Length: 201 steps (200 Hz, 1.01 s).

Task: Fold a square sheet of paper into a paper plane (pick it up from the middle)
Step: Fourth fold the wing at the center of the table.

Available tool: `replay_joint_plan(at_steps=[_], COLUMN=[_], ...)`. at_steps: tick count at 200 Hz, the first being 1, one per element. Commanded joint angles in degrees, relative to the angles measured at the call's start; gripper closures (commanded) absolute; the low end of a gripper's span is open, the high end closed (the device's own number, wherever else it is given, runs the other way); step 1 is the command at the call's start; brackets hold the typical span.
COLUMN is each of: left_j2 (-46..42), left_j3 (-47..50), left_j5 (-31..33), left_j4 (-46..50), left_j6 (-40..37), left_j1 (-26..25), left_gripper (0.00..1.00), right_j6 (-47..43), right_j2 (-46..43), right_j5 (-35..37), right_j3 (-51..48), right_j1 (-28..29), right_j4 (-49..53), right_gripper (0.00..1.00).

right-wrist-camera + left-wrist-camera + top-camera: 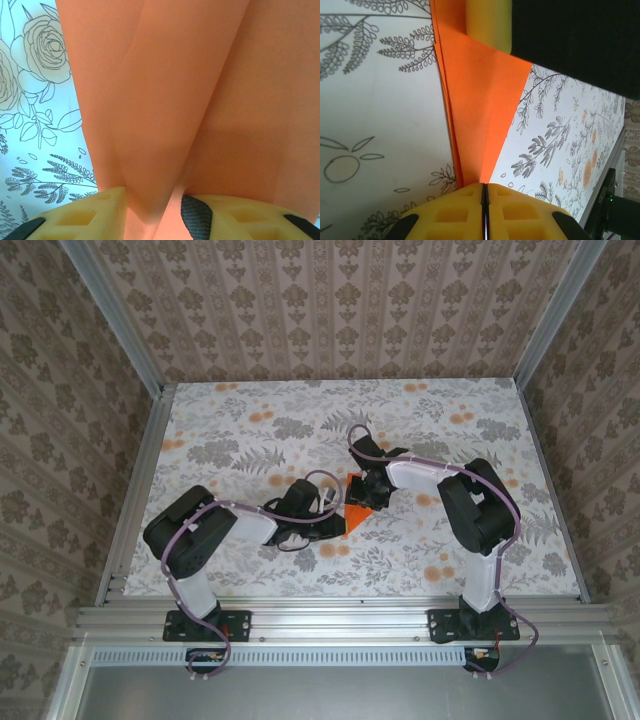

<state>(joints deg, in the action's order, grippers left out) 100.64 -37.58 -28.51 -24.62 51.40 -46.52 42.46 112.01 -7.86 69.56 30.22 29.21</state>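
Bright orange paper (pixel 360 517) lies mid-desk between my two arms, already creased into several layers and not yet a plane. From above it sits roughly central on the flower-printed desk (pixel 230 430), a little nearer the near edge than the far one, with both arms reaching in to meet over it.

My left pincer (pixel 484 200) is shut tight, its yellow fingers (pixel 520 210) pressed together on the narrow tip where the paper tapers to a point. Stacked edges run along the left side of the sheet in that wrist view, so I judge that at least one fold is made. My right pincer (pixel 157 197) stands about half open astride a raised ridge of the paper; whether it is squeezing that ridge or merely straddling it, I cannot tell.

I read this as the middle of the folding: shaping the nose and wings. The next move, as I judge it, calls for one pincer to pin the tip firmly while the other carries the loose layer across and flattens a clean crease, edges matched, without dragging or tearing so thin a sheet.
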Motion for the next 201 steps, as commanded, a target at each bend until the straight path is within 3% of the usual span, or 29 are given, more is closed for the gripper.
replay_joint_plan(at_steps=[1, 69, 125, 201], left_j2=[-3.84, -7.40, -3.06, 2.96], left_j3=[1.02, 3.94, 1.73, -2.39], left_j5=[-0.38, 1.62, -0.72, -0.73], left_j4=[0.82, -3.54, -8.75, -6.07], left_j6=[-0.89, 2.85, 4.60, 4.06], left_j1=[0.68, 3.37, 1.85, -0.06], left_gripper=[0.89, 0.89, 0.89, 0.90], right_j6=[0.87, 0.15, 0.36, 0.69], right_j2=[14.77, 16.69, 17.85, 18.29], right_j5=[9.52, 11.02, 11.19, 11.11], right_j3=[-6.31, -4.70, -4.36, -4.54], right_j1=[-0.31, 0.19, 0.28, 0.28], right_j4=[5.32, 6.74, 6.86, 6.65], right_gripper=[0.57, 0.57, 0.56, 0.57])
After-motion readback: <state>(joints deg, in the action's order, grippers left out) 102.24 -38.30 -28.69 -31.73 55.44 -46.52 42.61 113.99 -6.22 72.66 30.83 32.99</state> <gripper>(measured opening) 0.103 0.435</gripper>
